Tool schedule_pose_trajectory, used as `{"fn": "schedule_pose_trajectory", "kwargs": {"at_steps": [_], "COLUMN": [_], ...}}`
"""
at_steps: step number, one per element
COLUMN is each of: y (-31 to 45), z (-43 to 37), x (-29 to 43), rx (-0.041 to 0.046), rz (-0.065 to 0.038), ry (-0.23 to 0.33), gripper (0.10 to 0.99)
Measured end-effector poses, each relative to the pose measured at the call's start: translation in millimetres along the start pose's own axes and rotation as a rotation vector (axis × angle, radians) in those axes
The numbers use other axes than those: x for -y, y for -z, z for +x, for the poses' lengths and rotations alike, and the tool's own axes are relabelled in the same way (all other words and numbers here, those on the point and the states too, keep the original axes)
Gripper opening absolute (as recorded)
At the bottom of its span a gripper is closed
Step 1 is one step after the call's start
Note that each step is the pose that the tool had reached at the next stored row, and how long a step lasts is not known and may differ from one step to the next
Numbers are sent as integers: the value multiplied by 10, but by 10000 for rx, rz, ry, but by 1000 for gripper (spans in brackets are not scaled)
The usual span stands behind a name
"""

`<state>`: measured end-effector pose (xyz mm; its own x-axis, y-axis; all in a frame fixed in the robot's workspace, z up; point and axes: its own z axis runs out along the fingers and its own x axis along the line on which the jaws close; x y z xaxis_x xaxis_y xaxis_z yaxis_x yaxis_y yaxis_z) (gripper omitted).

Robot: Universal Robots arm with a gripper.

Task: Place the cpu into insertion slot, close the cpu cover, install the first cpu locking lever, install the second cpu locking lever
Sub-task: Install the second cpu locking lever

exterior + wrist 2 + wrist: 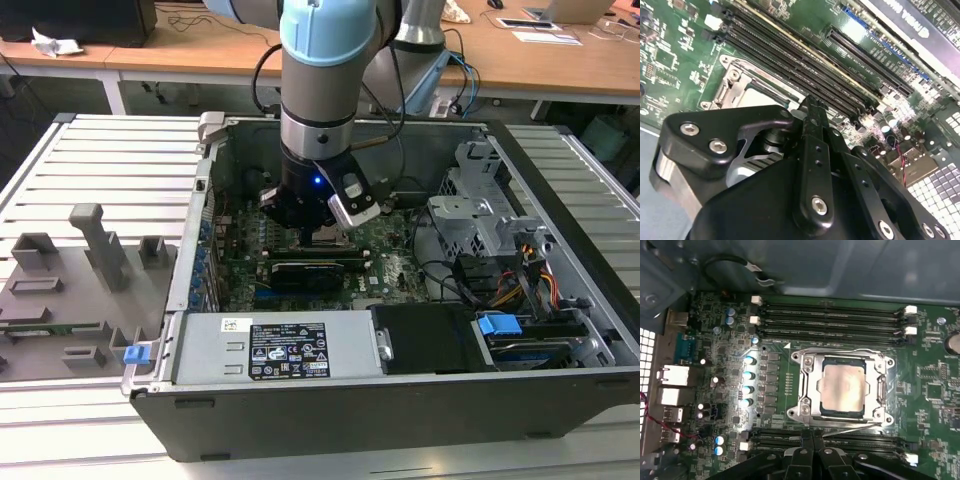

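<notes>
In the first wrist view the cpu (842, 387) lies flat in the insertion slot (890, 362) with its silvery top showing. The cpu cover (807, 385) is folded down around it as a metal frame. One thin locking lever (850, 424) runs along the socket side nearest my fingertips, and another (840, 350) runs along the far side. My gripper (813, 436) is shut, its tips just beside the near lever, and I see nothing between the fingers. In the second wrist view the gripper (812, 102) hangs over the socket's edge (732, 85). In the exterior view the gripper (325, 235) is low over the green motherboard.
Black memory slots (830, 315) flank the socket on two sides. A long black expansion card (315, 270) lies in front of the gripper. The power supply (270, 350), drive cage (480, 215) and loose cables (500, 280) crowd the case. A grey fixture tray (80, 280) lies at the exterior view's left.
</notes>
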<state>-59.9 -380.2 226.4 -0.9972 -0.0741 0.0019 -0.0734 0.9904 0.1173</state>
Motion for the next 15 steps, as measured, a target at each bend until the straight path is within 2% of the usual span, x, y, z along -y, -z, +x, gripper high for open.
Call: {"fn": "schedule_pose_trajectory", "kwargs": {"at_steps": [2, 6, 13, 15], "y": [-22, -66, -164, -172], "z": [5, 10, 19, 30], "x": [4, 35, 59, 79], "rx": [-18, -7, -5, 4], "rz": [-34, -206, -395, -488], "ry": [164, 214, 296, 301], "gripper": [110, 110, 110, 110]}}
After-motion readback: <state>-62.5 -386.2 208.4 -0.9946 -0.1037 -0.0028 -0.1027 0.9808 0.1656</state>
